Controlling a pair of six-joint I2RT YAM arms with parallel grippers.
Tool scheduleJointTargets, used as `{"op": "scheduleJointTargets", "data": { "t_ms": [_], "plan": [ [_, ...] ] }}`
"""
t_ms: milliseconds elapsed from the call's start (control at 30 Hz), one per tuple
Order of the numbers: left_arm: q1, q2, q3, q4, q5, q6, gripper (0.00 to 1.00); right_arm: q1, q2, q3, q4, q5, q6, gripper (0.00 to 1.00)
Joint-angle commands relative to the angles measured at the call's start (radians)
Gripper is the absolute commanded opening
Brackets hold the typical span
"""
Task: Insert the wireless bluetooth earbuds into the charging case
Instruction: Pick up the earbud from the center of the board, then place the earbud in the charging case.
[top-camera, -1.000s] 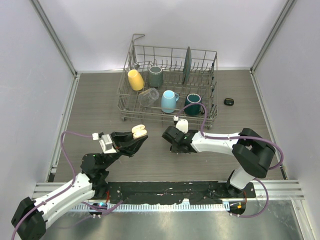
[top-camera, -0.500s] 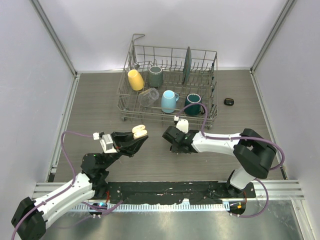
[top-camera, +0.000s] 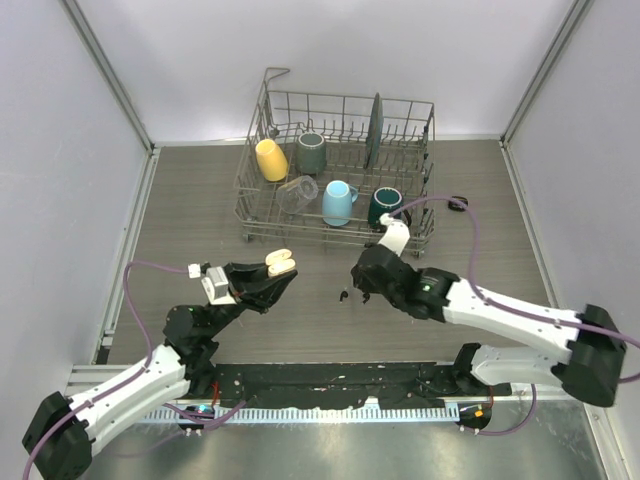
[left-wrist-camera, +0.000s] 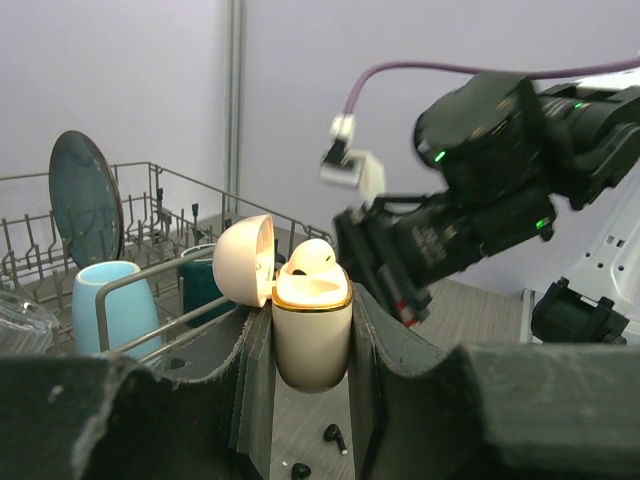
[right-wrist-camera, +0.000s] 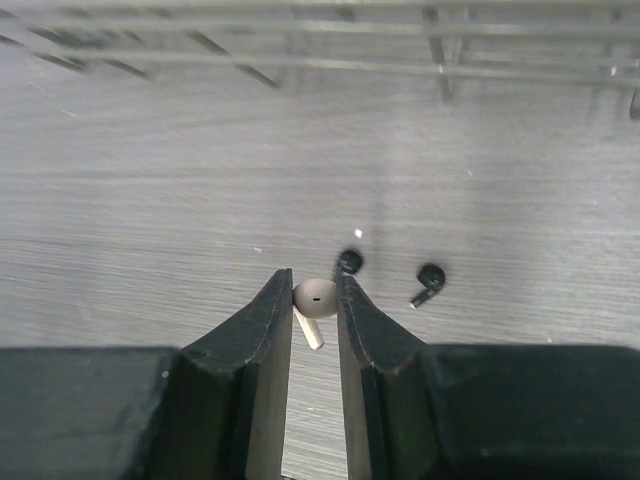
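Observation:
My left gripper (left-wrist-camera: 310, 330) is shut on the cream charging case (left-wrist-camera: 311, 330), held upright off the table with its lid open; it also shows in the top view (top-camera: 279, 263). One cream earbud (left-wrist-camera: 312, 258) sits in the case. My right gripper (right-wrist-camera: 315, 300) is shut on a second cream earbud (right-wrist-camera: 315, 299), held above the table. In the top view my right gripper (top-camera: 362, 283) is to the right of the case, apart from it. Two black earbuds (right-wrist-camera: 430, 277) (right-wrist-camera: 350, 262) lie on the table below.
A wire dish rack (top-camera: 338, 165) at the back holds a yellow mug (top-camera: 271, 159), a blue mug (top-camera: 338, 202), dark mugs and a plate. A small black case (top-camera: 458, 203) lies right of the rack.
My right arm has swung: its gripper moved almost straight up, lifting off the table. The left gripper and case stayed still.

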Motion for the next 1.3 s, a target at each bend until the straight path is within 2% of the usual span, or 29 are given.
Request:
{"op": "scheduleJointTargets", "data": {
  "t_ms": [0,67,200,233,300,433,633,767,1267],
  "plan": [
    [0.005,0.017,0.017,0.066,-0.025,0.009,0.0,0.051,-0.171,-0.041,0.122,0.151,-0.007,0.01],
    [0.005,0.026,0.019,0.077,-0.028,0.006,0.0,0.077,-0.259,-0.061,0.19,0.215,-0.025,0.01],
    [0.005,0.048,0.023,0.095,-0.026,-0.003,0.0,0.175,-0.36,-0.096,0.365,0.292,-0.178,0.01],
    [0.005,0.051,0.026,0.101,-0.025,-0.005,0.0,0.194,-0.385,-0.104,0.459,0.298,-0.205,0.01],
    [0.005,0.066,0.031,0.103,-0.016,-0.009,0.0,0.225,-0.402,-0.124,0.535,0.326,-0.248,0.01],
    [0.006,0.083,0.04,0.12,-0.005,-0.018,0.0,0.289,-0.414,-0.168,0.823,0.308,-0.383,0.01],
    [0.005,0.101,0.048,0.133,0.023,-0.025,0.0,0.321,-0.341,-0.173,1.053,0.252,-0.47,0.01],
    [0.005,0.111,0.052,0.133,0.05,-0.026,0.0,0.331,-0.282,-0.148,1.13,0.216,-0.484,0.01],
    [0.005,0.144,0.077,0.13,0.118,-0.011,0.0,0.355,-0.118,-0.056,1.181,0.055,-0.478,0.01]
  ]
}}
